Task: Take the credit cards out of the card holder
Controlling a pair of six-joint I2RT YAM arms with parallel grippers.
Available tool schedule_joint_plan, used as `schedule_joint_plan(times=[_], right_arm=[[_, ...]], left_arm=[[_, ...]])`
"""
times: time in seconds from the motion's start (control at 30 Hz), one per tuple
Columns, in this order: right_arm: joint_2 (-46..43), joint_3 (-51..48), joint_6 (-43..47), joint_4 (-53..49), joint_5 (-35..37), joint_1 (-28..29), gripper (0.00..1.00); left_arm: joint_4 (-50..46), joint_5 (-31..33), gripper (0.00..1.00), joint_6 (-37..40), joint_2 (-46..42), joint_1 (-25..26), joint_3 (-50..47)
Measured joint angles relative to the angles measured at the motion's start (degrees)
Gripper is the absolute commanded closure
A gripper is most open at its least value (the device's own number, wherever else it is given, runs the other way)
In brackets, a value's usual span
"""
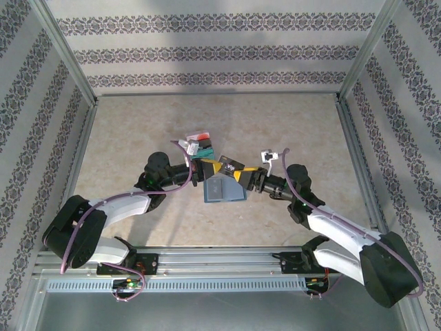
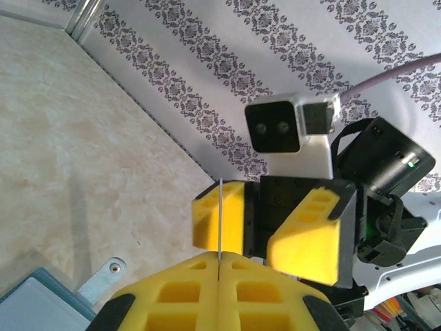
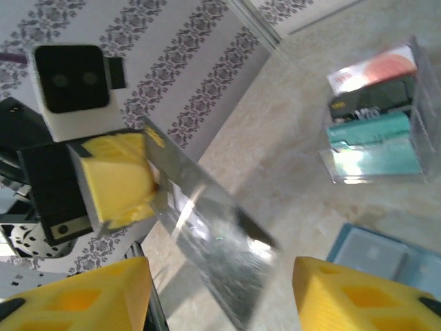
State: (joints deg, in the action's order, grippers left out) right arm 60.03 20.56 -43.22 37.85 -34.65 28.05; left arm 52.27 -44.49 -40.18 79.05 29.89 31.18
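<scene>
The left end effector is clamped on a thin, glossy rectangular credit card above the beige table. The right end effector stands open, its yellow fingers spaced either side of that card. The slate-blue fabric card holder lies on the table beneath them, near a clear plastic stand holding three more cards

My overhead view looks down from behind over the whole table. My wrist views sit close and low, facing each other; all three share the card holder.
</scene>
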Motion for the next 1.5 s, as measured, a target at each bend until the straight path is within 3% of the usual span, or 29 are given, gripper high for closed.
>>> schedule_joint_plan(times=[0.17,0.33,0.57,0.63,0.77,0.93,1.23,1.5], right_arm=[[2.47,1.31,-0.31,2.62,-0.92,0.55,0.69],[2.75,1.31,-0.35,3.32,-1.01,0.7,0.96],[0.04,1.4,0.35,1.18,-2.36,0.66,1.0],[-1.33,1.9,1.7,-1.84,-2.8,0.66,1.0],[-2.73,4.55,5.64,-9.92,-4.04,0.66,1.0],[-3.02,7.26,9.94,-18.93,-6.38,0.66,1.0],[-2.89,12.13,17.55,-31.41,-11.06,0.68,1.0],[0.72,15.26,20.52,-34.69,-15.02,0.57,1.0]], left_arm=[[1.64,0.2,1.0,-0.85,0.63,0.0,-0.17],[3.5,0.92,0.98,-1.36,1.92,0.0,-0.2],[4.17,1.03,0.63,-1.79,2.97,-0.46,-0.09],[1.84,0.61,0.57,-0.46,2.58,-0.81,0.74],[-9.77,0.2,0.47,5.92,-1.03,-1.11,5.18],[-30.01,0.11,0.37,19.74,-6.08,-1.14,15.65],[-70.29,-1.31,0.39,47.78,-0.74,0.7,37.07],[-90.99,-5.05,0.43,62.82,7.76,1.11,46.84]])
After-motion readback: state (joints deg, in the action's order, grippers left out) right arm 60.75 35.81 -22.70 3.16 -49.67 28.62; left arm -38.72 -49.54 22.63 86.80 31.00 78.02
